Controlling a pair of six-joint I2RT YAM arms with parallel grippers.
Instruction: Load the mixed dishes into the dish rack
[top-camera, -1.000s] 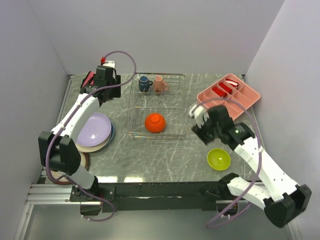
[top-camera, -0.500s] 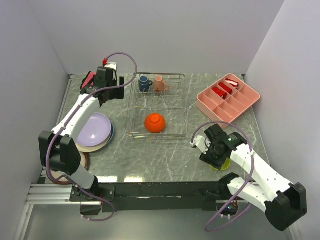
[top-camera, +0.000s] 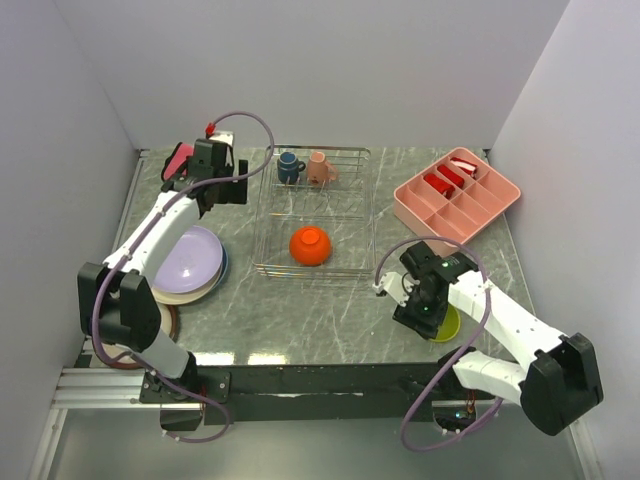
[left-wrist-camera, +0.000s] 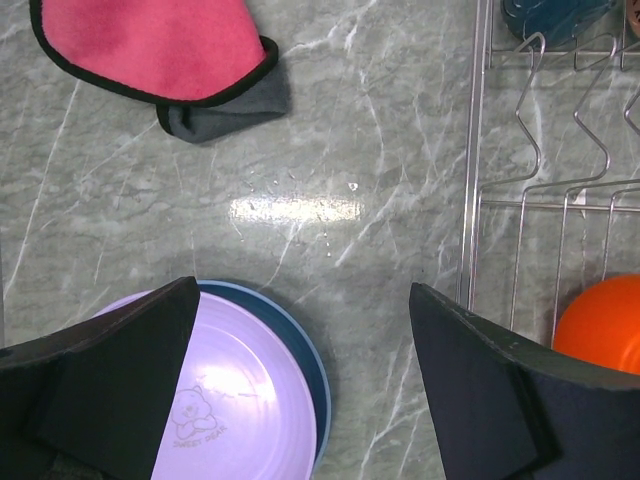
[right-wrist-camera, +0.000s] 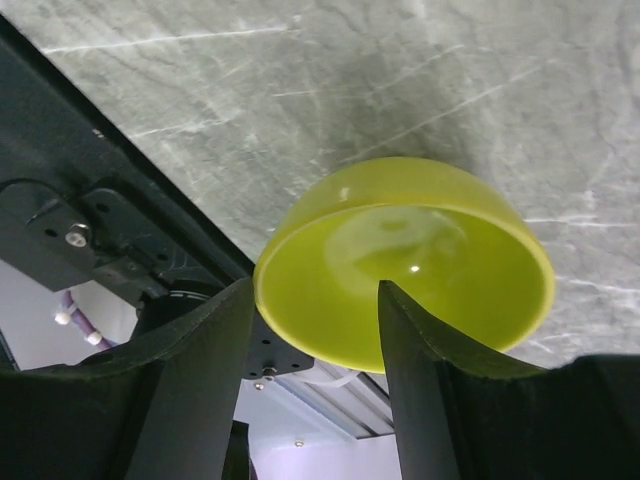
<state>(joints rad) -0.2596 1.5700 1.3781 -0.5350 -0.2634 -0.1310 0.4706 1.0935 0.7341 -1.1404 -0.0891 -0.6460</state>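
We see the glossy yellow-green bowl (right-wrist-camera: 430, 250) mid-frame, its rim between our right gripper's (right-wrist-camera: 315, 300) spread fingers, the left gripper (left-wrist-camera: 302, 290) likewise spread.

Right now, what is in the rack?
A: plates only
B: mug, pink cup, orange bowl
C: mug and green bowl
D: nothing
B: the mug, pink cup and orange bowl all sit inside the rack.

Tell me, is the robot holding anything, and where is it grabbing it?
Nothing is held yet. The right gripper is open around the rim of the yellow-green bowl, and the left gripper hangs open above the plates.
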